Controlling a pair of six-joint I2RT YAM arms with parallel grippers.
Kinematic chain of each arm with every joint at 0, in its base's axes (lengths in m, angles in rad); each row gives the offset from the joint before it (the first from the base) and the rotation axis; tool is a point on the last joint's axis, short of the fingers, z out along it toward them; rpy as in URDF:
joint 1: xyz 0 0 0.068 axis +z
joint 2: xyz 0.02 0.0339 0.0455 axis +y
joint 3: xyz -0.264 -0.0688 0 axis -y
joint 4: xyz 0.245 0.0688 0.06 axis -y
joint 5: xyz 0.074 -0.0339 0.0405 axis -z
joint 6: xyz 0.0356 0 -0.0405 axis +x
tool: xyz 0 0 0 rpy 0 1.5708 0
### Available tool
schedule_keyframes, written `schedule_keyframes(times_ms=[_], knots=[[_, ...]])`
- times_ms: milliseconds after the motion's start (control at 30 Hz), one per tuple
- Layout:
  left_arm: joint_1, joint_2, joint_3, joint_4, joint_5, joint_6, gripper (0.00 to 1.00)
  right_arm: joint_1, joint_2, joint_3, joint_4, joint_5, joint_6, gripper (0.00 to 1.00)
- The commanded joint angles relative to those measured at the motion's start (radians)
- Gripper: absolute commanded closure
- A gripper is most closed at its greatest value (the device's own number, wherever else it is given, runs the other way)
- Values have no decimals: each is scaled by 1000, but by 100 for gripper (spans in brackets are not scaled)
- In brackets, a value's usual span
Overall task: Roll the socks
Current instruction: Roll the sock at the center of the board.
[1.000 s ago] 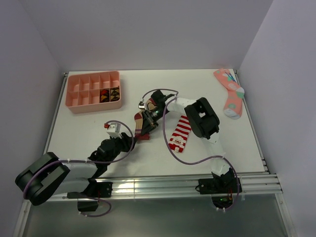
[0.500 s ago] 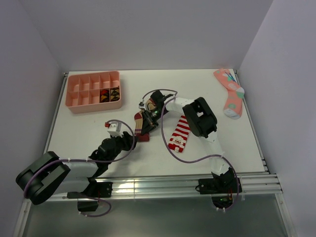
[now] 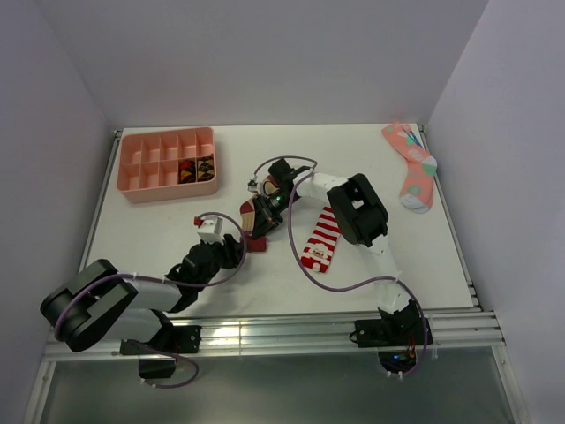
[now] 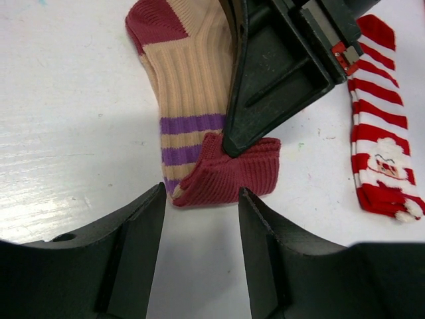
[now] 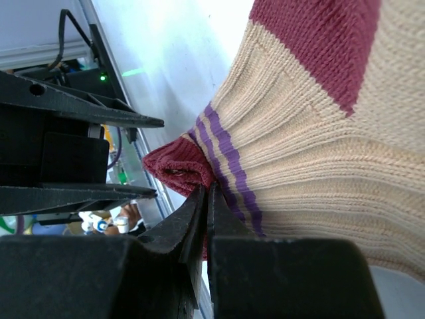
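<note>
since the earlier frame the left arm (image 3: 132, 296) has drawn its elbow in from the table's (image 3: 141, 238) left edge and the left fingers (image 3: 237, 252) (image 4: 158, 206) have spread a little wider, while the tan sock (image 3: 250, 215) (image 4: 192, 86) (image 5: 319, 133) sits almost where it was. that sock lies near the middle of the table, dark red toe pointing away from the arm bases, purple-striped cuff toward them, with the dark red end of the cuff folded back on itself. the right fingers (image 3: 262, 228) (image 4: 232, 143) (image 5: 207, 199) are pressed together on the sock at that fold, pinching the fabric right beside the purple stripes. the left fingers stand partly apart with nothing between them, their tips just short of the folded cuff, one on each side of it in the left wrist view. the striped sock (image 3: 320, 237) (image 4: 378, 139), red and white, lies flat just to the right of the tan one, apart from it and partly under the right arm (image 3: 357, 212) in the top view. a pink tray (image 3: 168, 192) with compartments sits at the far left of the table, two neighbouring compartments in its near row holding dark bundles. a pink sock (image 3: 411, 168) with teal and grey marks lies at the far right corner, well apart from the others.
</note>
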Motion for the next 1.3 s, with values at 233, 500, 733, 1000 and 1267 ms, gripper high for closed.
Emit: schedule_keyframes(times_ms=[233,500,733,1000,1267], knots=[[-6,76,70,53,-61,19,47,2,-15,12,-32,80,-87,99],[-6,128,102,47,-64,21,47,22,-30,-1,-28,113,-111,99],[-6,175,124,44,-80,6,48,48,-46,-7,-29,135,-157,99],[-6,194,118,41,-97,-31,53,70,-58,-24,-38,155,-197,99],[-6,172,141,-72,-73,-74,92,73,-73,-56,-3,192,-200,97]])
